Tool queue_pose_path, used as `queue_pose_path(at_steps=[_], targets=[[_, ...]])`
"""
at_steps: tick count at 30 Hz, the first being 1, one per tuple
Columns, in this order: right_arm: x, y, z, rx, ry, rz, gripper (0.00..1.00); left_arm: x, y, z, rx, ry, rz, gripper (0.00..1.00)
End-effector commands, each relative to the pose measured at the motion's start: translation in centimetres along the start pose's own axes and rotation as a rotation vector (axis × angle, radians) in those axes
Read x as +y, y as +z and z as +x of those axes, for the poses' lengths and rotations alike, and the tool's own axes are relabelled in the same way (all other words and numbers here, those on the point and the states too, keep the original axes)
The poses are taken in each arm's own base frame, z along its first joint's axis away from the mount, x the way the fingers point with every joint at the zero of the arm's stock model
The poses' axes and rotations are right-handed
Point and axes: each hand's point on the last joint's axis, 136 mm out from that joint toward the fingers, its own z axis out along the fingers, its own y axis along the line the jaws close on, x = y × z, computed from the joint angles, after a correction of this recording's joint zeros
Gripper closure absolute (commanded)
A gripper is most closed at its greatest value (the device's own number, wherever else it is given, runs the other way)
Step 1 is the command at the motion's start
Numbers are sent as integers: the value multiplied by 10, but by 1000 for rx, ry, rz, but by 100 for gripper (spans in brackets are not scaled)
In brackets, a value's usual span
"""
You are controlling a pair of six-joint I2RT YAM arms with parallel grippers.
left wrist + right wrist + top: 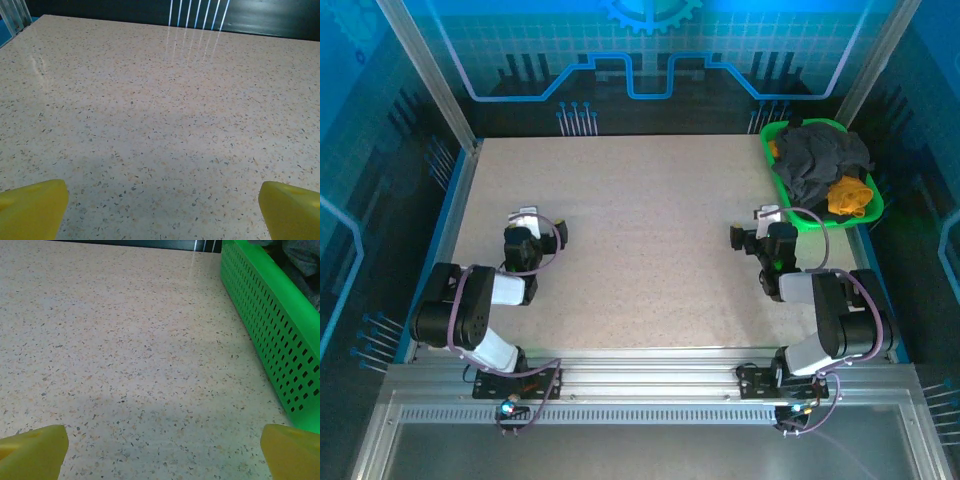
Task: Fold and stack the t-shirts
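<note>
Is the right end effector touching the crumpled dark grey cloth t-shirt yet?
Apart. The top view shows the right end effector over bare table, the dark grey t-shirt heaped inside the bright green plastic basket beyond it.

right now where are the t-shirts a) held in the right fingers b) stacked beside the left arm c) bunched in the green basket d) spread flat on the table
c, the dark grey t-shirt and the orange-yellow t-shirt both lie crumpled inside the green basket.
</note>
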Motion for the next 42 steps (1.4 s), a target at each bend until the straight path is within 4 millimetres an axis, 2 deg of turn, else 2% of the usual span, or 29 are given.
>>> queue_pose_path(at_steps=[1,24,27,29,31,33,34,36,38,39,40,41,42], targets=[[3,1,-13,-39,4,0,0,-5,2,-8,-16,29,21,1],[3,1,-13,-41,4,-2,0,-5,1,-8,-18,26,17,1],[3,1,-13,-43,5,-1,0,7,-2,-9,-41,0,-45,1],[1,-3,-15,-59,8,12,0,15,-13,-12,-98,-18,-84,1],[1,-14,-30,-68,-25,60,0,6,-27,-23,-163,14,-56,1],[11,-35,-63,-96,-98,92,0,-7,-48,-47,-234,101,-121,1],[17,-51,-91,-151,-125,106,0,-16,-58,-61,-248,128,-131,1],[20,-82,-147,-214,-48,135,0,-27,-74,-102,-261,59,-119,1],[33,-99,-185,-93,58,-40,0,-28,-83,-143,-213,-110,-143,1],[34,-100,-194,-40,139,-83,0,-24,-85,-148,-141,-224,-174,1],[17,-94,-197,15,278,-3,0,-26,-88,-154,-48,-349,-177,1],[3,-88,-199,58,354,51,0,-29,-89,-152,43,-427,-185,1],[-2,-79,-206,68,370,43,0,-38,-82,-159,67,-471,-119,1]])
